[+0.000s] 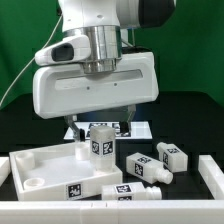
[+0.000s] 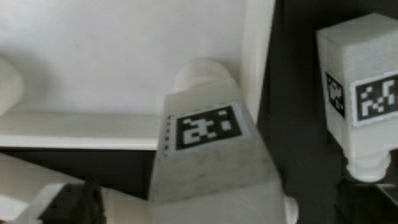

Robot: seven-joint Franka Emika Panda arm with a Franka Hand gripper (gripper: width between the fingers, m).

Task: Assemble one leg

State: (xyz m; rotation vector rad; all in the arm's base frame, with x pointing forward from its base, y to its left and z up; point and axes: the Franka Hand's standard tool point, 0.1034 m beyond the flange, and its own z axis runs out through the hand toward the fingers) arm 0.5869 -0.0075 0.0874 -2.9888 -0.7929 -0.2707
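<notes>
My gripper (image 1: pixel 100 126) is open around a white leg (image 1: pixel 100 142) that stands upright, tag facing front, on the far right corner of the large white panel (image 1: pixel 40 160). In the wrist view the leg (image 2: pixel 214 140) stands between the open jaws with its narrower end pointing away; the gripper (image 2: pixel 214 216) is mostly hidden by it. The panel's rim (image 2: pixel 89 125) lies beside and beneath the leg.
Three more legs lie to the exterior view's right and front of the panel: one (image 1: pixel 171 154), one (image 1: pixel 146 168) and one (image 1: pixel 112 190). One of them shows in the wrist view (image 2: pixel 361 90). The marker board (image 1: pixel 131 128) lies behind. A white bar (image 1: pixel 210 172) is at the right.
</notes>
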